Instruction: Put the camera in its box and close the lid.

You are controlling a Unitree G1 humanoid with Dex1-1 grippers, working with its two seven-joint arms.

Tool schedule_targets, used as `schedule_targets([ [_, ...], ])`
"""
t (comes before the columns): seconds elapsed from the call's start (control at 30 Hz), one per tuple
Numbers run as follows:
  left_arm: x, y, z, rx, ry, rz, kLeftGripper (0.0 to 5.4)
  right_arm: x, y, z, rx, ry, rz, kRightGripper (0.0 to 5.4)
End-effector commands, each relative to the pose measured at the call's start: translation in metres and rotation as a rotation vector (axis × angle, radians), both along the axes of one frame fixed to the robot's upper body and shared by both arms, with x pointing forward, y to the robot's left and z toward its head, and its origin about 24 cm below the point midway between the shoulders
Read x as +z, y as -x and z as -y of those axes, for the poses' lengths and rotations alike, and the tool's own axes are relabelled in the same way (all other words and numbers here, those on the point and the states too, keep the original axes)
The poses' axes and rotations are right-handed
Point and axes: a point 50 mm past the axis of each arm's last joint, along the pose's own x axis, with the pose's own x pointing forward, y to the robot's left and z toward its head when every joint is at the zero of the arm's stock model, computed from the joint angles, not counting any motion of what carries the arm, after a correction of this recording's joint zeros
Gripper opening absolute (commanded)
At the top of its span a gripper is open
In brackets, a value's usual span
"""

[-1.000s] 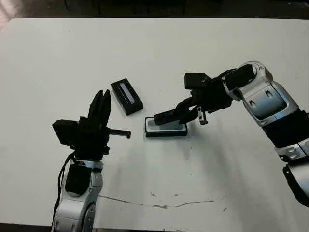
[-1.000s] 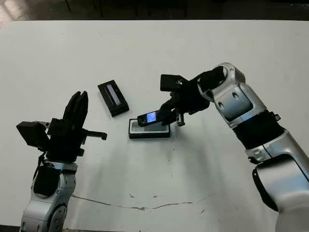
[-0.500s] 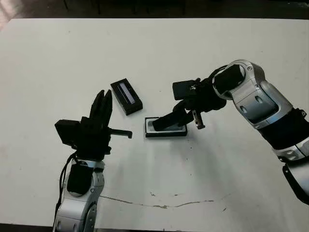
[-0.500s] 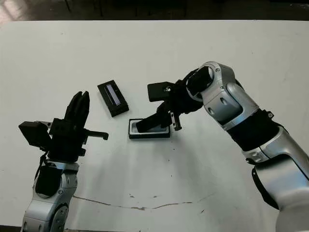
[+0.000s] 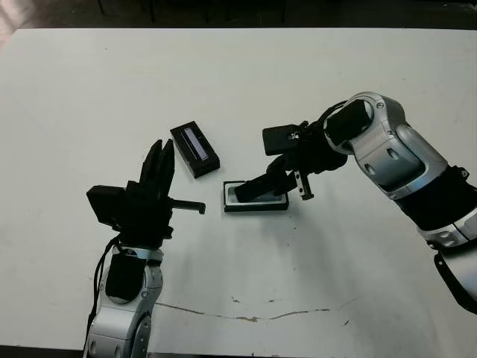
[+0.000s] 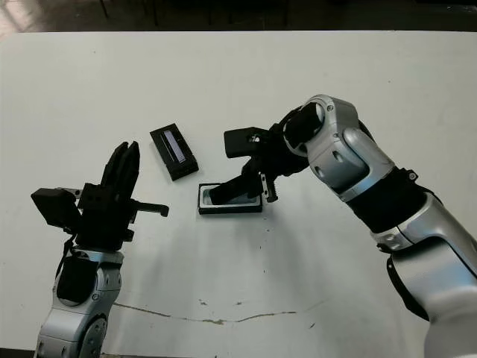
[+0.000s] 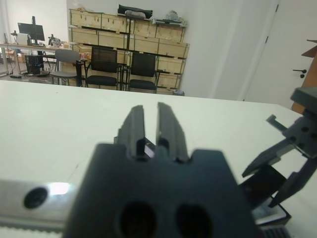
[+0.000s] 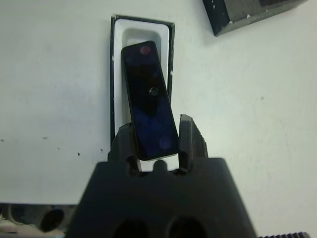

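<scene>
1. While the camera (image 8: 150, 101) is clenched at its near end by the right gripper (image 8: 157, 141), its far end dips into the box (image 8: 117, 79), sitting slightly askew to the box's long sides (the wrist view shows it angled across the white lining).
2. Seen from the head views, the camera slopes down to the left into the box (image 5: 256, 203), its right end held higher, so it is not yet lying flat.
3. To the left and a little farther off lies the lid (image 5: 195, 149), just beside the box but apart from it, pale strip upward, untouched on the desk (image 5: 313, 74).
4. Well to the left of the box, the left gripper (image 5: 158, 160) is raised off the desk, its jaws nearly together and grasping nothing (a thin gap shows between them in its wrist view).
5. Likely risks, as I judge them:
   - If released while skewed, the camera may catch on the white rim and rest propped instead of seating.
   - Pushing down against a jammed corner could slide the light box along the desk or tip it.
   - A lid set over a proud camera would not close, so the camera should be squared to the box first.
   - Withdrawing the jaws carelessly might drag the camera back out.
</scene>
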Motion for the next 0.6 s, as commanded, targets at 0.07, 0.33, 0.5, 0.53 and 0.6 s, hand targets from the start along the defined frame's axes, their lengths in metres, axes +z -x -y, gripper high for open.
schedule_targets([
  [0.07, -0.008, 0.002, -0.002, 0.014, -0.001, -0.034, 0.0, -0.01, 0.005, -0.013, 0.022, 0.01, -0.085, 0.13],
  [0.33, -0.008, 0.002, -0.005, 0.022, -0.006, -0.028, 0.0, -0.012, 0.007, -0.022, 0.04, 0.016, -0.095, 0.13],
  [0.5, -0.008, 0.002, -0.005, 0.023, -0.005, -0.033, 0.0, -0.011, 0.008, -0.026, 0.04, 0.022, -0.097, 0.13],
  [0.53, -0.009, 0.002, -0.005, 0.022, -0.003, -0.033, 0.0, -0.011, 0.009, -0.026, 0.04, 0.022, -0.098, 0.13],
  [0.6, -0.009, 0.002, -0.004, 0.019, 0.006, -0.034, 0.0, -0.012, 0.009, -0.027, 0.045, 0.023, -0.101, 0.13],
])
